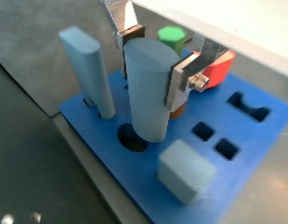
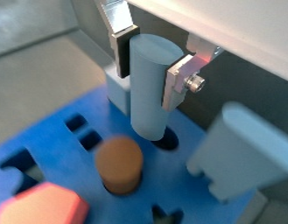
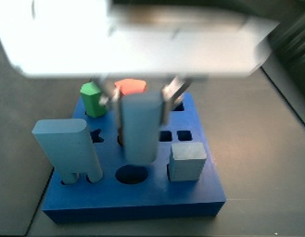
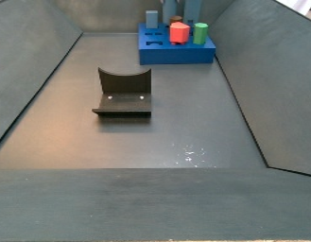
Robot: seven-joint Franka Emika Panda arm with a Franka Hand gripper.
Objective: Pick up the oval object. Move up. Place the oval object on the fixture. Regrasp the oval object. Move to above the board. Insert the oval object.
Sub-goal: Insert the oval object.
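Observation:
My gripper [image 1: 156,63] is shut on the oval object [image 1: 146,98], a slim slate-blue peg held upright near its top between both pads. Both wrist views show this grasp, gripper [image 2: 150,70] on the oval object [image 2: 150,103]. The peg hangs over the bright-blue board [image 1: 245,133], with its lower end just at a dark rounded hole [image 1: 132,140], hole [image 2: 170,140]. I cannot tell whether the end has entered. In a side view the gripper [image 3: 145,100] holds the oval object [image 3: 141,134] above the board [image 3: 130,202]. The fixture [image 4: 122,95] stands on the floor, apart from the board [image 4: 168,53].
On the board stand a bulky light-blue block [image 1: 87,70], a grey-blue cube [image 1: 185,171], a brown cylinder [image 2: 119,164], a green peg [image 1: 171,37] and a red piece [image 1: 220,63]. Several small cut-outs [image 1: 216,140] lie open. Sloped grey walls enclose the floor [image 4: 158,142].

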